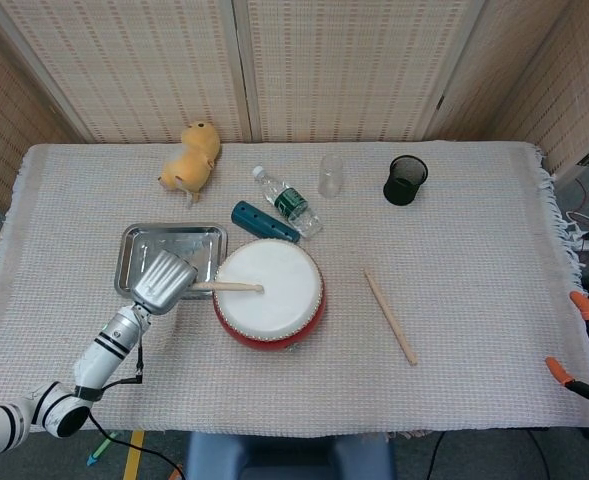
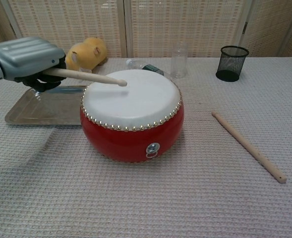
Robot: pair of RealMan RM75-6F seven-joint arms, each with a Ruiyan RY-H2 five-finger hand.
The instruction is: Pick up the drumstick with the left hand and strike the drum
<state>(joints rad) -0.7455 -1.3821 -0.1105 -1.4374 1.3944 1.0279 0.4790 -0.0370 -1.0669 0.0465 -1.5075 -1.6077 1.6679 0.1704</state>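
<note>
A red drum (image 1: 270,294) (image 2: 132,128) with a white skin stands mid-table. My left hand (image 1: 164,282) (image 2: 25,55) is just left of it, over the edge of a metal tray (image 1: 139,244). It grips a wooden drumstick (image 1: 227,287) (image 2: 84,75) by the handle. The stick reaches partway over the skin. In the chest view its rounded tip hangs slightly above the skin's left half, with a faint shadow under it. A second drumstick (image 1: 390,317) (image 2: 248,147) lies loose on the cloth to the right of the drum. Only the head view shows my right hand.
Behind the drum lie a teal tube (image 1: 264,221) and a water bottle (image 1: 288,202). Further back are a yellow plush toy (image 1: 192,156), a clear cup (image 1: 331,175) and a black mesh pot (image 1: 405,180). The orange-tipped fingers of my right hand are at the far right edge.
</note>
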